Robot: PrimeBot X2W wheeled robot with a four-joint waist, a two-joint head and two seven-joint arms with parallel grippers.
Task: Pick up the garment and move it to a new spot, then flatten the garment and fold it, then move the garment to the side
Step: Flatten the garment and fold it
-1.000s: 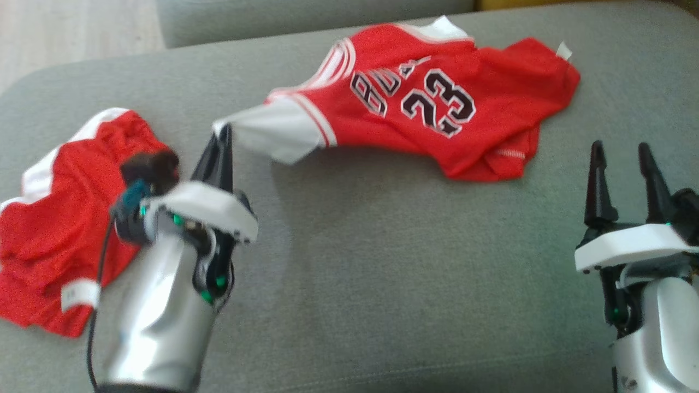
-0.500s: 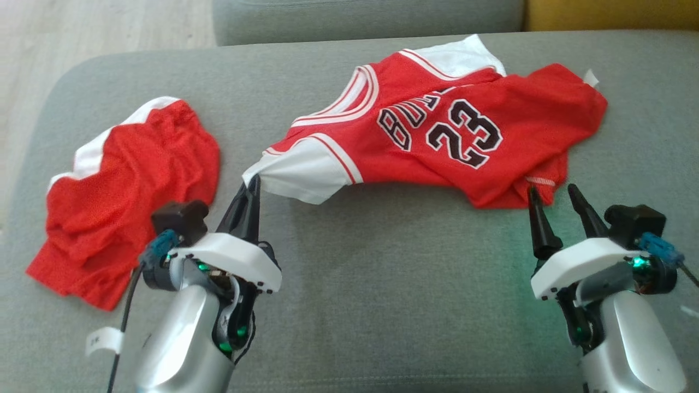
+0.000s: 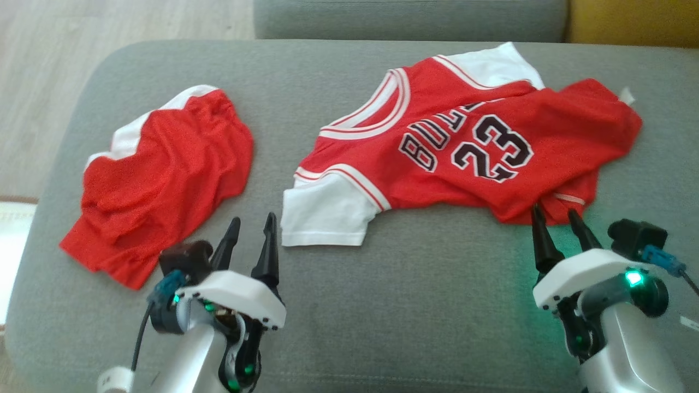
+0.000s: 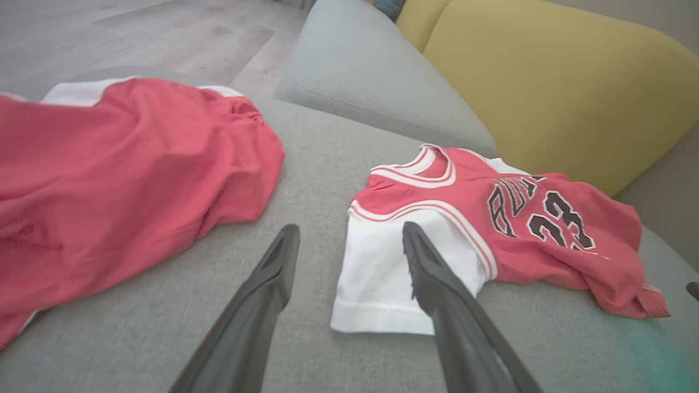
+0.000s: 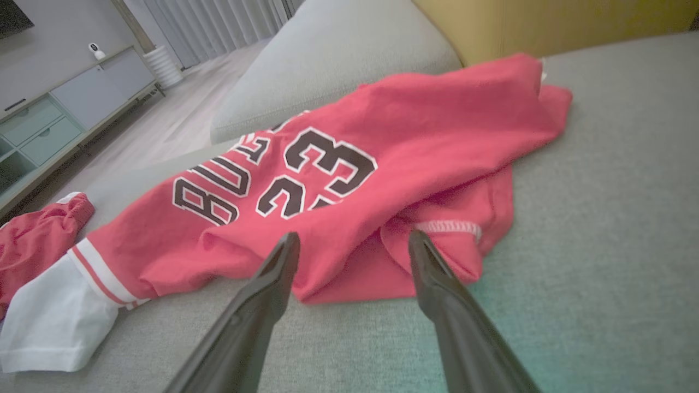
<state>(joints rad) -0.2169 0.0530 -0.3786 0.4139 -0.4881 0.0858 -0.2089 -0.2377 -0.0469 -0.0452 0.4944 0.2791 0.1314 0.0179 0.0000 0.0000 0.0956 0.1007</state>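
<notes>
Garment (image 3: 437, 180) lies just beyond left hand (image 3: 252, 220) and right hand (image 3: 554, 212), both spread.

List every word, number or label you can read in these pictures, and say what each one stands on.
"23": large black number with a white outline on the front of the red jersey.
"BUL": arched black lettering beside the number on the jersey; the remaining letters are lost in a crease.
White tag at the jersey's far edge: too small to read.
</notes>
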